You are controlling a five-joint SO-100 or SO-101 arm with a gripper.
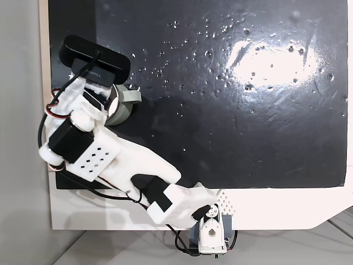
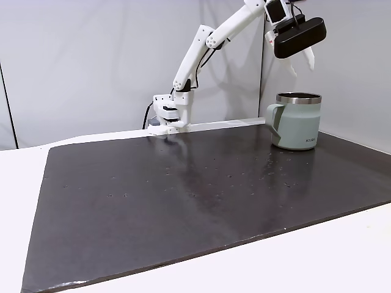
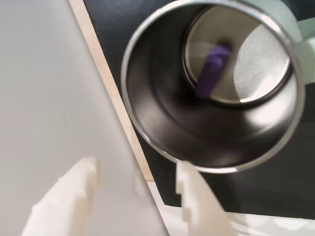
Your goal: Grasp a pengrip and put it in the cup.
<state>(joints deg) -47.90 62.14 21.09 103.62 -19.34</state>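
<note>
The pengrip (image 3: 212, 70) lies at the bottom of the cup (image 3: 147, 78); in the wrist view its long axis runs from upper right to lower left. The cup stands upright on the dark surface (image 2: 183, 195), close to its edge, and its handle (image 2: 276, 122) points left in a fixed view. The arm (image 2: 201, 49) reaches out high above the cup. The tool (image 3: 138, 189) hangs over the rim, its two fingers partly open and holding nothing.

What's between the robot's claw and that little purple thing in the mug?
Nothing solid. In the wrist view the open gripper hangs above the cup, and only the mug's open mouth and bare steel inside separate it from the pengrip lying on the bottom.
</note>
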